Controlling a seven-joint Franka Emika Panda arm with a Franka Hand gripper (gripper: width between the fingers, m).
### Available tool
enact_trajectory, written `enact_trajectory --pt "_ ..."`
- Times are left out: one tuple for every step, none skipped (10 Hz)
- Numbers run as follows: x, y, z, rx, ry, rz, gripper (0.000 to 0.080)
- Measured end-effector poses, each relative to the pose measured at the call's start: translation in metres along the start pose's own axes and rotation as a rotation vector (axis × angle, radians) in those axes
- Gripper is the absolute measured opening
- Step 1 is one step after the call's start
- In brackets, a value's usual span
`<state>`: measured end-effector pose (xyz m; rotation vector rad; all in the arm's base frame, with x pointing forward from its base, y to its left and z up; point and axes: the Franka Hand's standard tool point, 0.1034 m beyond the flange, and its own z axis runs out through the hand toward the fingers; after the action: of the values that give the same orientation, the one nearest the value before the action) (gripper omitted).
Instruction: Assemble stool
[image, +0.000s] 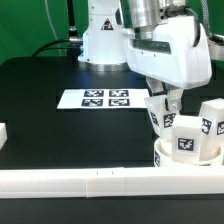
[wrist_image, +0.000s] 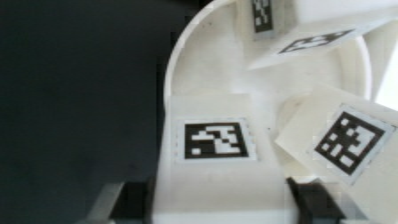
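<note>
step in hand: fitting a leg into the seat. the arm hangs over the seat (image: 186, 152) at the exterior view's right, with one leg (image: 160, 113) under its wrist.

seat: thick white round disc, lying flat on the black bench (image: 60, 125), pushed against the long white rail (image: 100, 182) along the near edge. its rim shows in the wrist view (wrist_image: 217, 140).

legs: three white tagged blocks at the seat. one stands tilted in the middle (image: 190, 133), one at the far right (image: 213, 118), both seemingly seated in sockets, though how deep i cannot tell. the third is the one below the arm, on the seat's left side.

fingers: gripper (image: 166, 108) sits partly closed, and the fingers appear to straddle that third leg. only the two dark fingertips (wrist_image: 322, 193) show in the wrist view, with the leg's tagged face between them. it is gripping the leg.

marker board: flat white sheet with four tags (image: 97, 98), well apart from the seat, untouched.

other: small white block at the exterior view's left edge (image: 3, 133), part unknown.

next move, judged: leg needs to stand upright over its socket, then be pressed or turned straight down without nudging the two neighbours.

risk, judged: tilted entry could jam the leg or shift the seat along the rail.
</note>
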<state>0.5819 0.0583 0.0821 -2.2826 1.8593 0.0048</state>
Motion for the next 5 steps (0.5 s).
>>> enact_trajectory --pt "-0.003 0.0 0.0 -0.005 -0.012 0.137 0.0338" --pt "-0.006 0.001 0.001 -0.021 -0.021 0.256 0.0338" --pt "-0.01 0.003 0.001 -0.043 -0.029 0.344 0.0338" --pt "-0.011 0.003 0.001 -0.045 -0.034 0.419 0.0338" --pt "-0.013 0.003 0.001 -0.051 -0.035 0.473 0.0338"
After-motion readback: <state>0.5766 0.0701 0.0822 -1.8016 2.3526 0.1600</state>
